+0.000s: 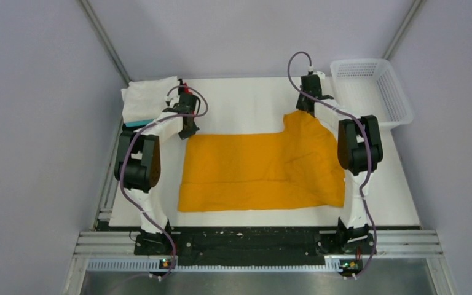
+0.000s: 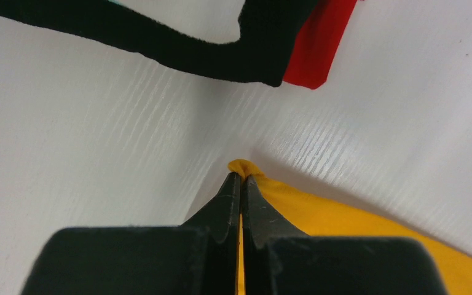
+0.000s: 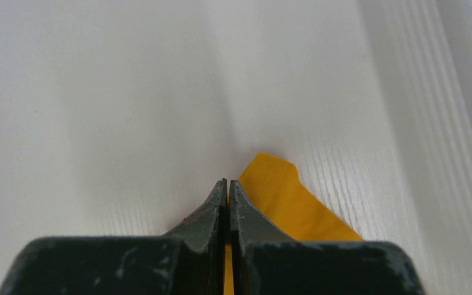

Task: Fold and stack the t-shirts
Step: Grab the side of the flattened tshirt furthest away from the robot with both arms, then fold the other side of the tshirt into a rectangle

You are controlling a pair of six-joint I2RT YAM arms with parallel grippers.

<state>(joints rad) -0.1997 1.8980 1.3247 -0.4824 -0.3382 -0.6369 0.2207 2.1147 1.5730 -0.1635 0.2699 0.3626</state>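
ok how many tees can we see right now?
5. The orange tee is spread mid-table. Piled at the far-left corner: white tee on top, teal tee edge at its near side, black tee and red tee in the left wrist view. More may be hidden there.

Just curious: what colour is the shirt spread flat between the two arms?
The t-shirt is plain orange-yellow, clearest in the top external view.

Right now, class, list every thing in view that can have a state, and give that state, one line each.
orange t-shirt: spread on the table, both far corners pinched.
left gripper: shut on the orange t-shirt's far left corner.
right gripper: shut on its far right corner.
folded stack: piled at the far left, white on top.
basket: upright at the far right.
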